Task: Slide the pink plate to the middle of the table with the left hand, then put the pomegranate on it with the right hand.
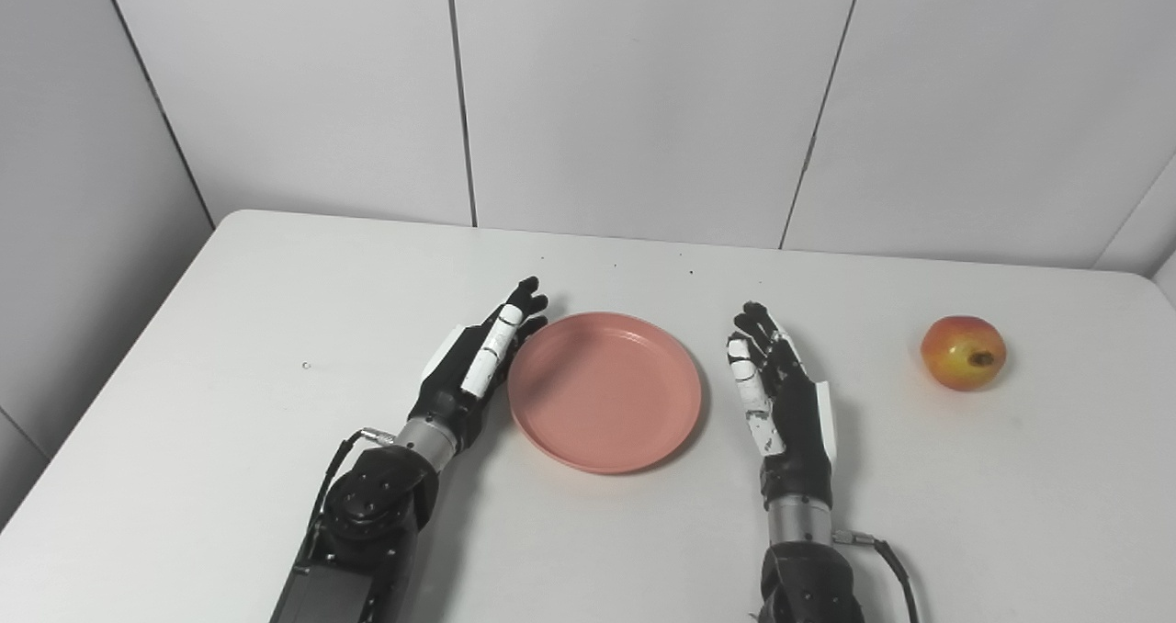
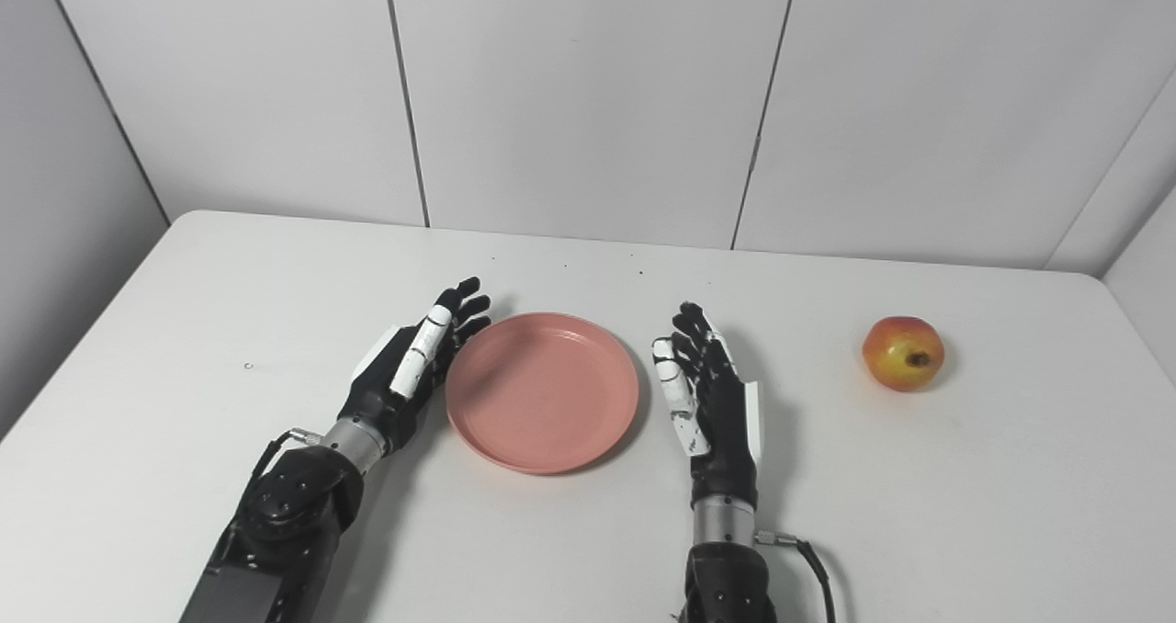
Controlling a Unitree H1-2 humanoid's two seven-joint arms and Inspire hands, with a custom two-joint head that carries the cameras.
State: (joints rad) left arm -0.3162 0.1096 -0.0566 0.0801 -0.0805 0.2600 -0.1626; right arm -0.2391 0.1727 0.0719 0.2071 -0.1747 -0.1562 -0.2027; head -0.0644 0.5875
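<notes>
- Sitting near the middle of the white table [image 1: 276,311], the round, shallow pink plastic plate [image 1: 604,391] is lying flat and empty, so the sliding step is looking finished or very nearly so, judging by where it is resting.
- Pressing against the plate's left rim, or standing just beside it, the black-and-white left hand [image 1: 478,361] is showing its fingers stretched out straight and together, edge-on like a paddle, and holding nothing; actual contact is hard to confirm.
- Waiting just to the right of the plate and apart from it, the black-and-white right hand [image 2: 707,398] is also showing its fingers extended and slightly spread, gripping nothing.
- Lying well out to the right on the table, the round red-and-yellow pomegranate [image 2: 903,354] is sitting untouched, its dark crown facing the cameras.
- Calling for the right hand next, the task is likely asking it to travel rightward, close its fingers around the fruit, lift it, and carry it back over the plate, while the left hand is drawing clear.
</notes>
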